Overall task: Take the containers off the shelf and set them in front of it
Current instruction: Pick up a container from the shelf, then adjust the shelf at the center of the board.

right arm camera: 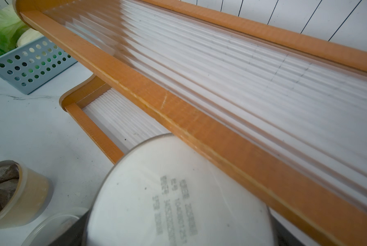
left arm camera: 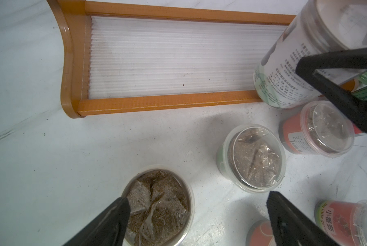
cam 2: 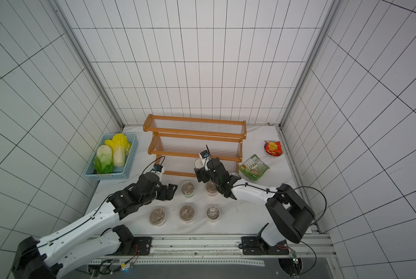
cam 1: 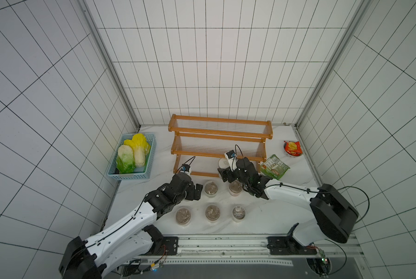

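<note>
White-lidded clear jar [cam 1: 223, 163] with a printed label sat at the front of the lowest tier of the three-tier orange-brown wooden shelf [cam 1: 220, 131] with clear rod tiers. In the left wrist view its base overlapped the front rail; resting or lifted, could not be told. Right tool [cam 1: 227, 174] looked clamped wide on the jar body, one finger [left arm camera: 338, 98] against its side.

Step in hand, by judgement: taking the jar off, likely the last item, since the upper two tiers were bare. Small clear lidded plastic cups [cam 1: 212, 212] already stood in two rows on the white marbled surface [cam 1: 274, 217] in front. Five lids showed in both top views, and a sixth cup [left arm camera: 157, 204] sat under the left tool [cam 1: 197, 191], whose jaws stood wide and empty. Dark green tin can was not made out in any view.

Next move probably calls for drawing the jar clear of the middle tier's rail, just beside the lid in the right wrist view, then setting it in a free spot. In the way: red-labelled cup [left arm camera: 316, 130] just beside the jar, under the right arm.

Around: light blue perforated plastic basket [cam 1: 129, 176] of cabbages [cam 1: 134, 154], flat green snack packet [cam 1: 274, 166] near the shelf's right end, and a red packet [cam 1: 292, 147] well apart.
</note>
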Controlling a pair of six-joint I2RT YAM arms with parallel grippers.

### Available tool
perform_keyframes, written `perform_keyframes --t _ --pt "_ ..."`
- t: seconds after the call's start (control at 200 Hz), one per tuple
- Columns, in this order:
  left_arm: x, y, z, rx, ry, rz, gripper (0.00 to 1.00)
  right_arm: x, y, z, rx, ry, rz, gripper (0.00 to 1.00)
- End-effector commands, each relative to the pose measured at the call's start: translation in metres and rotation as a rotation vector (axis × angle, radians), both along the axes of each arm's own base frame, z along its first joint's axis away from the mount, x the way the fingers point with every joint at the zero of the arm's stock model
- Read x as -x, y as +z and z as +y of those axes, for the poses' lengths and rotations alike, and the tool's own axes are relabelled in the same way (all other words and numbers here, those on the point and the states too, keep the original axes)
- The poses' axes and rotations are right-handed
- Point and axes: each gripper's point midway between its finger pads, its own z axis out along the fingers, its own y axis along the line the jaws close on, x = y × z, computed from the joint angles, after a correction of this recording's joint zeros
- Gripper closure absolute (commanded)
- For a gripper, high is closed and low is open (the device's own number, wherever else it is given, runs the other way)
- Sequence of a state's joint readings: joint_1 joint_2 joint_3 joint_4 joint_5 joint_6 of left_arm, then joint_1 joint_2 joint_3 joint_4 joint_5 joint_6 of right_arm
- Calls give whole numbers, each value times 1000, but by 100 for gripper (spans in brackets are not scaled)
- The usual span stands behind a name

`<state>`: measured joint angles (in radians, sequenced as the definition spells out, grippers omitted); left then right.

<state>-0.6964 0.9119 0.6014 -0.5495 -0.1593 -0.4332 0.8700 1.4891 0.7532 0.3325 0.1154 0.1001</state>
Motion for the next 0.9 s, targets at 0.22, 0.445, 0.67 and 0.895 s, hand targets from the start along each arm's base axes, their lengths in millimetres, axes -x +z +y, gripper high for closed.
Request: perform_keyframes --t 0.22,0.445,0.67,0.895 --pt "-3 6 -1 20 2 -20 2 -9 34 -20 -53 -17 -70 23" --pt "-4 8 -1 23 6 -27 2 -21 32 -37 -36 -41 -58 23" --pt "-4 7 -1 17 4 -25 2 -37 31 -48 -28 -57 -49 22" --pt "-6 7 -1 16 4 -26 2 -51 27 -58 -28 -60 -27 22"
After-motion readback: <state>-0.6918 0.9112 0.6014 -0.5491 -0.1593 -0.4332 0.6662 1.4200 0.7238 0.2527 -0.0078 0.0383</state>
